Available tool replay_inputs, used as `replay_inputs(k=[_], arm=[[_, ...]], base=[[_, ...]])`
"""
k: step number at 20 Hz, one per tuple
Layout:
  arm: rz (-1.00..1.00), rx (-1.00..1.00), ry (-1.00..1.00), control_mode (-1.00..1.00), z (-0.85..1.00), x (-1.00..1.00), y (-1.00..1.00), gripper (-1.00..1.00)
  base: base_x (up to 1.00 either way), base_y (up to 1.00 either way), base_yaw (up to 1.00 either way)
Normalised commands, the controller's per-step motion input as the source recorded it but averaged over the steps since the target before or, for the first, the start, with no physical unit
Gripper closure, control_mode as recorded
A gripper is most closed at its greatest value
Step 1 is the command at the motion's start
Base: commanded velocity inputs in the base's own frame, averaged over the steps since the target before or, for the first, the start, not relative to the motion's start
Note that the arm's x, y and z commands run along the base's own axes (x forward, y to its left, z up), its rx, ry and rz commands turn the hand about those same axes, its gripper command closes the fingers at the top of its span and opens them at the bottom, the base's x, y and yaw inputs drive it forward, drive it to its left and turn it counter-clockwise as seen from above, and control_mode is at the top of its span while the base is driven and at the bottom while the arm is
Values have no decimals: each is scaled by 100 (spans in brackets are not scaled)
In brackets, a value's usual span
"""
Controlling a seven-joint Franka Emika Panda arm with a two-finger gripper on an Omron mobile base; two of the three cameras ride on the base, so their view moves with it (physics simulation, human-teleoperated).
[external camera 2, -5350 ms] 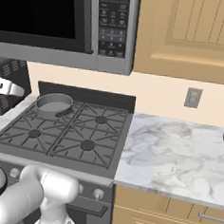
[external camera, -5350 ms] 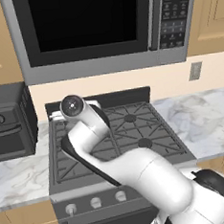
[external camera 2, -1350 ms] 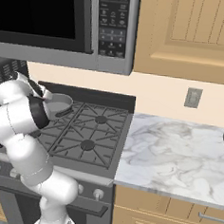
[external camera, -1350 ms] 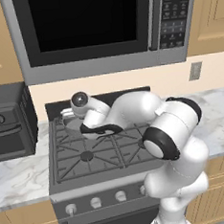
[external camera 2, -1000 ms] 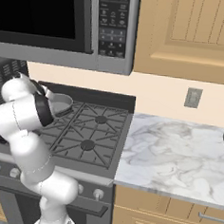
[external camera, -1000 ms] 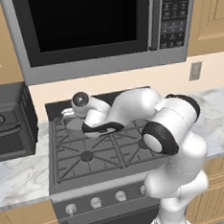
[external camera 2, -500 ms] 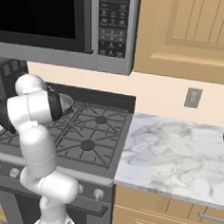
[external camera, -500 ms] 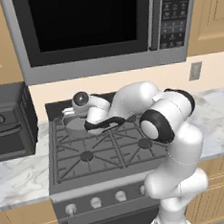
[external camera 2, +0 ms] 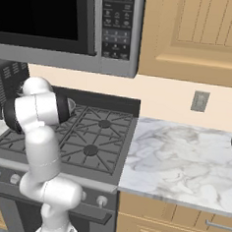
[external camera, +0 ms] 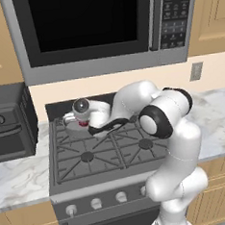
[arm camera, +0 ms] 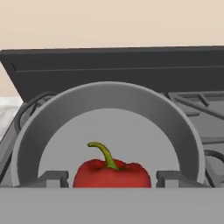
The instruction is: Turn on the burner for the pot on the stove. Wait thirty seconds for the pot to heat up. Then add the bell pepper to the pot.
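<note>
On the stove (external camera: 108,156), the bell pepper (arm camera: 111,174) sits stem-up inside the pot (arm camera: 175,127).

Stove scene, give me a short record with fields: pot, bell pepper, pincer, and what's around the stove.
pot: grey pot on the back left burner of the stove
bell pepper: red bell pepper inside the pot, green stem up
pincer: pincer over the pot, fingertips either side of the pepper, small gaps showing
above stove: microwave
left of stove: toaster oven
</note>
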Motion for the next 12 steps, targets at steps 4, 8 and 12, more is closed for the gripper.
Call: replay_inputs(k=[4, 8, 12], arm=[[0, 0, 0, -100, 0, 0, 0, -100], [0, 0, -8, -100, 4, 0, 0, -100], [0, 0, -21, -100, 45, -26, 0, -100]], base=[[0, 0, 0], [0, 0, 0], [0, 0, 0]])
